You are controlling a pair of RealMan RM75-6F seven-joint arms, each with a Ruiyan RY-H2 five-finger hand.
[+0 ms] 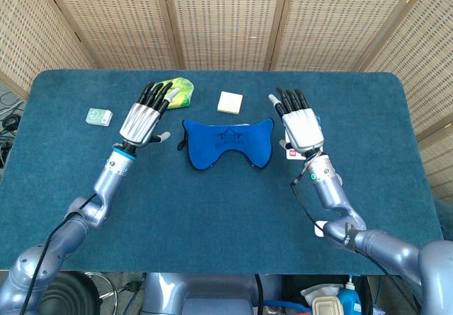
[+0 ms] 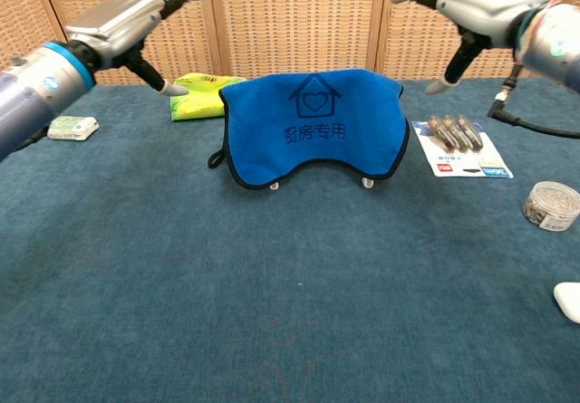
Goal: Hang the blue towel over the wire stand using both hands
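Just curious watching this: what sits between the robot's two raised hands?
The blue towel, draped over the wire stand, sits between the left hand and right hand. The head view shows it best.

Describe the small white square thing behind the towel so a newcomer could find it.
Start from the blue towel draped mid-table. Just beyond it, toward the wicker screens, lies a white square pad. It is flat, plain and pale, unlike the crinkled green packet further left.

Your left hand (image 1: pixel 141 122) and right hand (image 1: pixel 302 127) are both flat with fingers apart, holding nothing. The blue towel (image 1: pixel 228 142) lies between them, touching neither. A white pad (image 1: pixel 229 102) sits beyond the towel, between your fingertips.
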